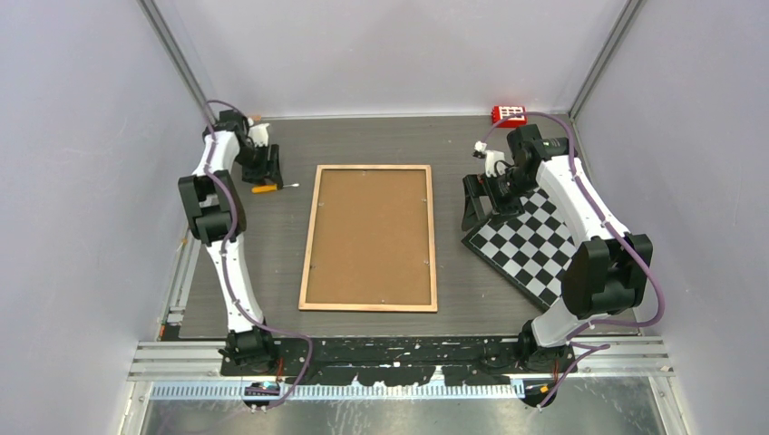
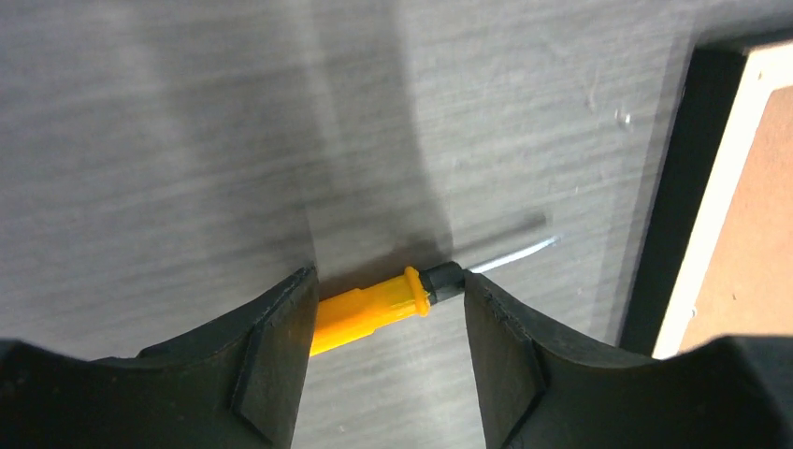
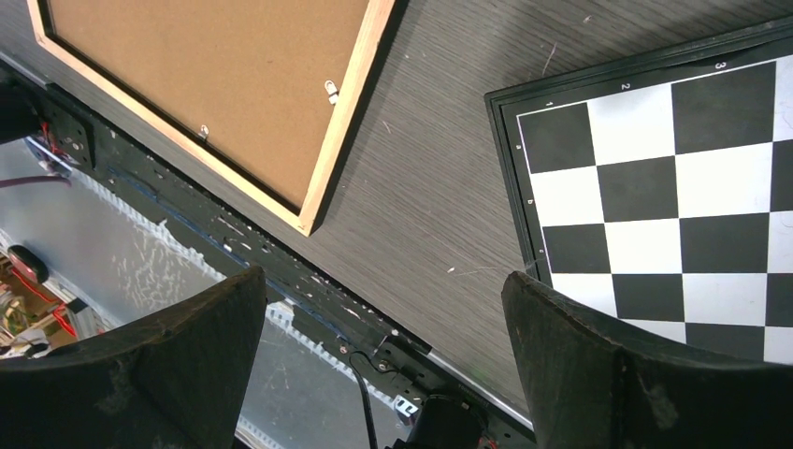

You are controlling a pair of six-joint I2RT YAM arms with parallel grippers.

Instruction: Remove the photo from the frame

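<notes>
Left of the frame [image 1: 310, 236], my left gripper [image 2: 388, 281] straddles the screwdriver [image 2: 365, 313], jaws apart, not pinching. Right gripper [image 3: 383, 279] spread wide. Frame's face-down, photo hidden beneath. Risk: the jaws sit nearly lengthwise along the handle, so it could skid out.

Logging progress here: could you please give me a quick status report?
Left gripper open over screwdriver. Right gripper open, empty. Frame face down, backing on, photo unseen. Nothing on it.
</notes>
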